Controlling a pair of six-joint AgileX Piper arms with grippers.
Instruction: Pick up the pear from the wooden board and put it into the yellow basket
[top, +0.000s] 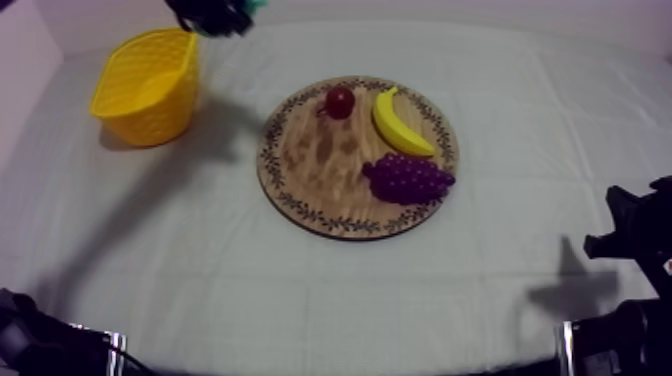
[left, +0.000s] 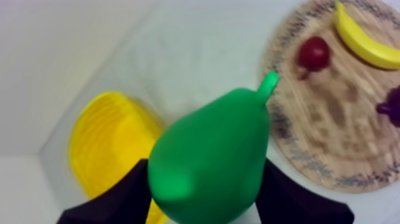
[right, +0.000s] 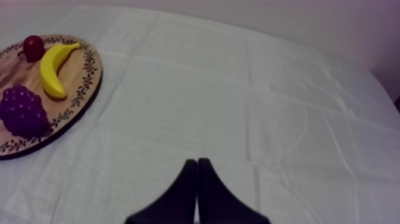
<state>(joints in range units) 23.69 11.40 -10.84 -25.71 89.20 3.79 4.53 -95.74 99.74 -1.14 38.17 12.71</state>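
Left wrist view, nearest first, asks Lin: what does the left gripper (left: 205, 199) have?

Ota answers: its two black fingers are closed around the green pear (left: 208, 161), one finger at each side of the wide part, with the stem pointing away. The pear is in the air, off the wooden board (left: 333, 125).

Lin: And the yellow basket (left: 107, 143)?

Ota: It lies below the pear and to one side of it. In the top view the gripper hangs by the far corner of the basket, I think not over the middle of the opening. So the step in hand is the carrying over. I would bring the pear above the centre of the opening, go down near the rim, and only then open the fingers. This way it does not hit the rim and roll onto the table (top: 400, 290).

Lin: Is something in the way?

Ota: I judge not. The small red fruit (left: 313, 53), the banana (left: 363, 39) and the grapes (left: 393, 107) lie on the board, well apart from the basket. The right gripper (right: 195, 190) rests far off over the bare table, its fingers shut together on nothing.
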